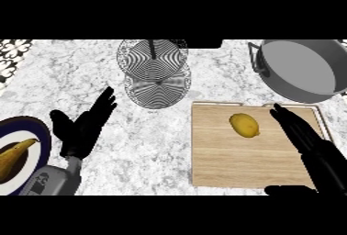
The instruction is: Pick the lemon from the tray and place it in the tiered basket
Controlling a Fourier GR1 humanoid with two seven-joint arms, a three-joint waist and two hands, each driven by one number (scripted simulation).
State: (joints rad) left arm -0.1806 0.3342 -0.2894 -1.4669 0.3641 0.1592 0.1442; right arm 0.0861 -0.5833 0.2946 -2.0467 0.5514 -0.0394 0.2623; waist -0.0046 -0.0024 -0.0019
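Now the lemon (244,125) lies on the wooden tray (224,170), in its upper half, a little left of the middle, and nothing touches it. The right hand (301,133) is over the tray's right side, near the lemon, with straight open fingers and the thumb low at the tray's lower edge. The left hand (82,130) rests open on the left, fingers up, beside a plate (42,133) with a banana.

I judge the lemon to be light and stiff, with a smooth skin that may slip, and its oval form may roll. So the best hold is probably across its short middle, fingers on one side and thumb on the other.

The tray has a low rim, and there is free wood all around the lemon for the fingers to come down. The basket (156,69) stands up and left of the tray, just beyond its corner. A pot (301,69) stands above the tray on the right, away from this path.
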